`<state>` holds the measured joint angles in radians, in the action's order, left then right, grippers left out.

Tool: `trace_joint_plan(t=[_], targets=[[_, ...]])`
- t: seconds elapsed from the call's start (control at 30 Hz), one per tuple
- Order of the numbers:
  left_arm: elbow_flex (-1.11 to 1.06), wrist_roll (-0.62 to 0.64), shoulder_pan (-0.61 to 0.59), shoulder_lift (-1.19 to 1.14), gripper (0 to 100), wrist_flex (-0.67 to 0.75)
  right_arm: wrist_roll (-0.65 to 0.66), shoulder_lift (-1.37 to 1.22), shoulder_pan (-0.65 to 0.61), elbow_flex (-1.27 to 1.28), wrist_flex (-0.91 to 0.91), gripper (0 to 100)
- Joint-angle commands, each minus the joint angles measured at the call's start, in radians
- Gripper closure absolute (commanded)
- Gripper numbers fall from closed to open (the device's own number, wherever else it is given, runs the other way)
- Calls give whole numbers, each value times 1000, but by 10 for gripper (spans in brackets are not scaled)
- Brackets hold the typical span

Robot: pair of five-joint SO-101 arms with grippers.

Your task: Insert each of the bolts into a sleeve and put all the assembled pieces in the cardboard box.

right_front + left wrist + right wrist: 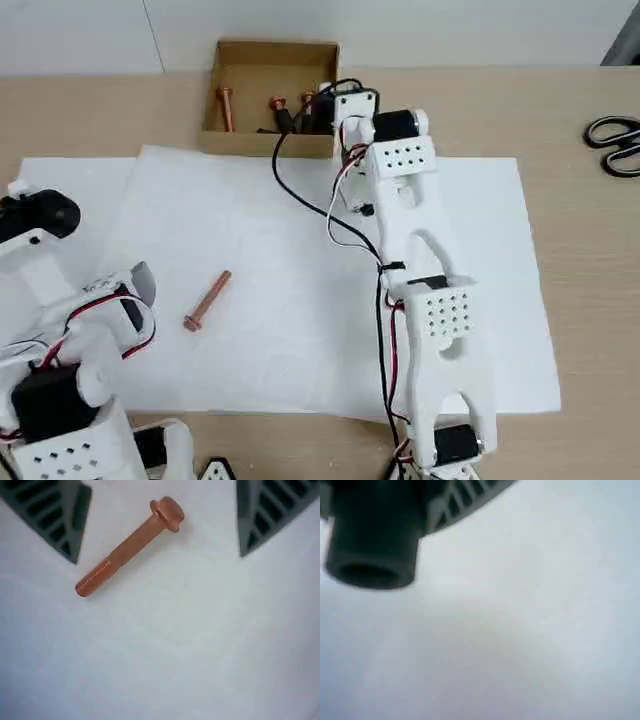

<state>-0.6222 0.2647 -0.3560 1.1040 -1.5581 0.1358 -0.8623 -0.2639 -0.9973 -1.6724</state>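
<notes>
Spread fingers (50, 515) of our left gripper (159, 557) grasp nothing. The copper bolt (130, 547) lies slantwise between them, untouched, on the white sheet (300, 330), in its left half toward the near edge. We judge the step in hand to be picking up this one loose bolt. The next move calls for easing down, squaring to the shank and closing across it. Our left arm sits folded low at the near-left corner of the table (580, 250). Our right gripper (318, 112) appears clenched on a black sleeve (372, 545), its arm stretched across the sheet to the cardboard box (240, 143) at the far edge, where three bolt heads (278, 103) show.
</notes>
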Motion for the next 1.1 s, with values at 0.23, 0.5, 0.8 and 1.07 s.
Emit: trace_joint_plan(t=[0.23,0.5,0.8,1.07], targets=[[2,-6,-5,9,804,0,-97,386,2,433,-4,995],[2,-6,-5,9,804,-2,-91,483,4,652,47,995],[2,-6,-5,9,804,-2,-94,484,2,838,180,993],[2,-6,-5,9,804,-3,-94,484,-2,845,177,823]])
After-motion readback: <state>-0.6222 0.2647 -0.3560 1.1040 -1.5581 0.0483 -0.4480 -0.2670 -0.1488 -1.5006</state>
